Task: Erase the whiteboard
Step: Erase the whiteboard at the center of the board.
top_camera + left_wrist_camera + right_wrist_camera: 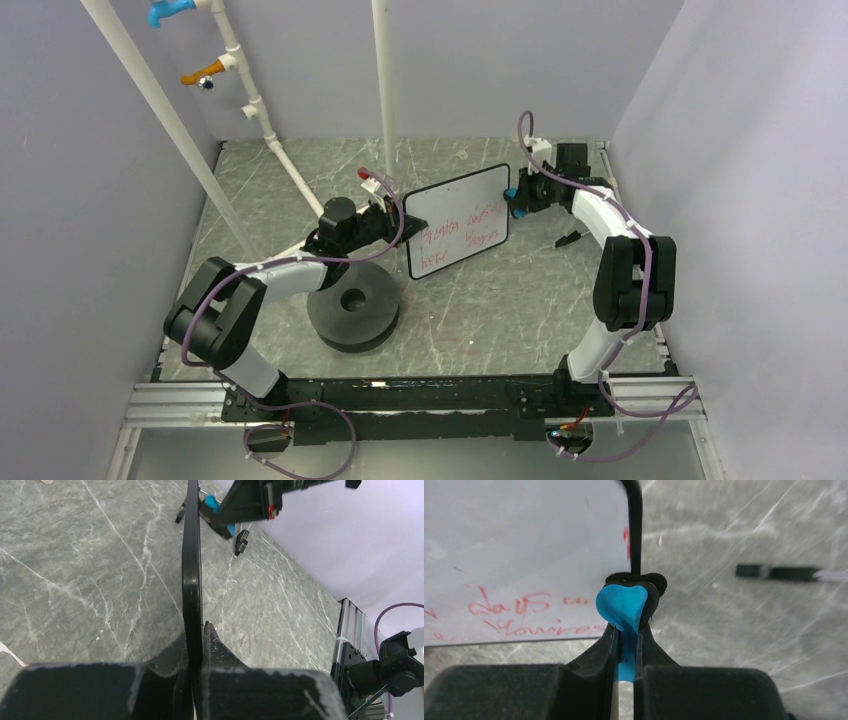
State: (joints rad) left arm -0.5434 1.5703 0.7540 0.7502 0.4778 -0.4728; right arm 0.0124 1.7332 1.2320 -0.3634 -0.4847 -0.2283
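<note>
Even, soft light is cast from above; only faint shadows are seen on the desk (500, 310). In the wrist views, the left tool (196, 635) and right tool (626, 630) are blurred at six o'clock.

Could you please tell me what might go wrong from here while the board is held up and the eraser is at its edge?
The left gripper pinches the whiteboard by one edge only, so a push from the eraser could twist it or work it loose. The right gripper holds the eraser at the board's rim, not on the red writing; a stroke might slip off the edge.
</note>
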